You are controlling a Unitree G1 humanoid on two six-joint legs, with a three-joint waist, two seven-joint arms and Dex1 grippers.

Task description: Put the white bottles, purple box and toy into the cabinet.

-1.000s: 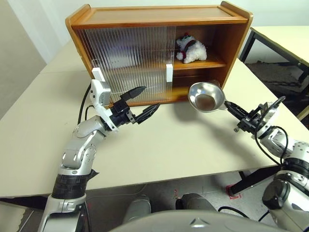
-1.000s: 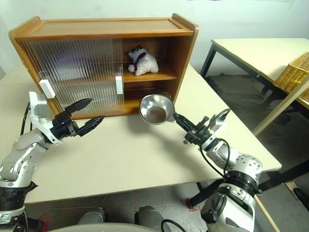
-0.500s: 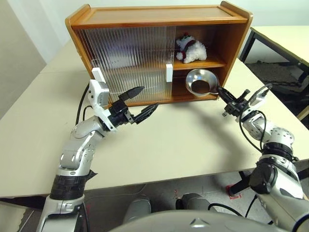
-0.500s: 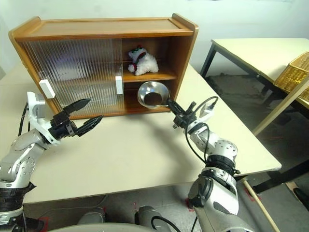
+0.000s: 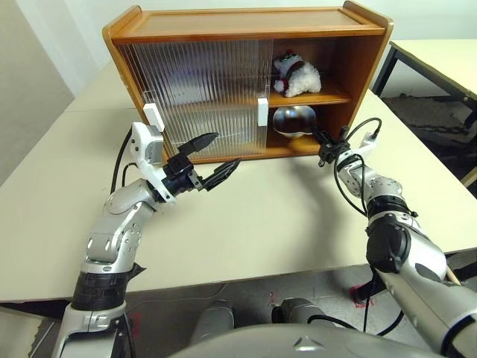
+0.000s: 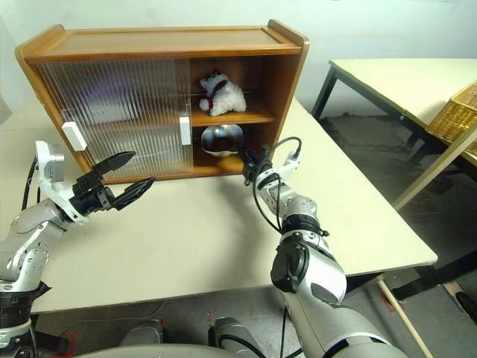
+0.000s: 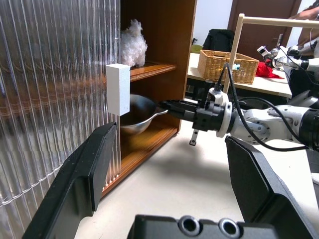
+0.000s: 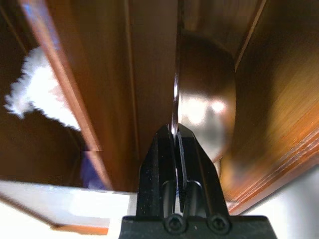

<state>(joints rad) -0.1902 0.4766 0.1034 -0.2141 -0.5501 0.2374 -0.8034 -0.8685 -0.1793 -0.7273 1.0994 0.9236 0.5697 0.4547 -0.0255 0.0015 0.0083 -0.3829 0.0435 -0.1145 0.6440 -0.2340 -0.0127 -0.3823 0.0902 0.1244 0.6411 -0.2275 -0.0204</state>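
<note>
The right gripper (image 5: 321, 139) pinches the bowl's handle inside the cabinet (image 5: 223, 30). Left fingers (image 5: 201, 140) gape empty. Released tilted, the bowl could slide out.

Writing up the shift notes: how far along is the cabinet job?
Done: the toy sits on the cabinet's upper shelf. In hand: the right end effector is shut on the handle of a metal bowl, holding it inside the lower shelf. The left end effector is open and empty, in front of the doors. Bottles and box: can't tell through the ribbed doors.

Toy (image 5: 296, 74) on cabinet's (image 5: 246, 26) shelf above bowl (image 5: 294, 119).
</note>
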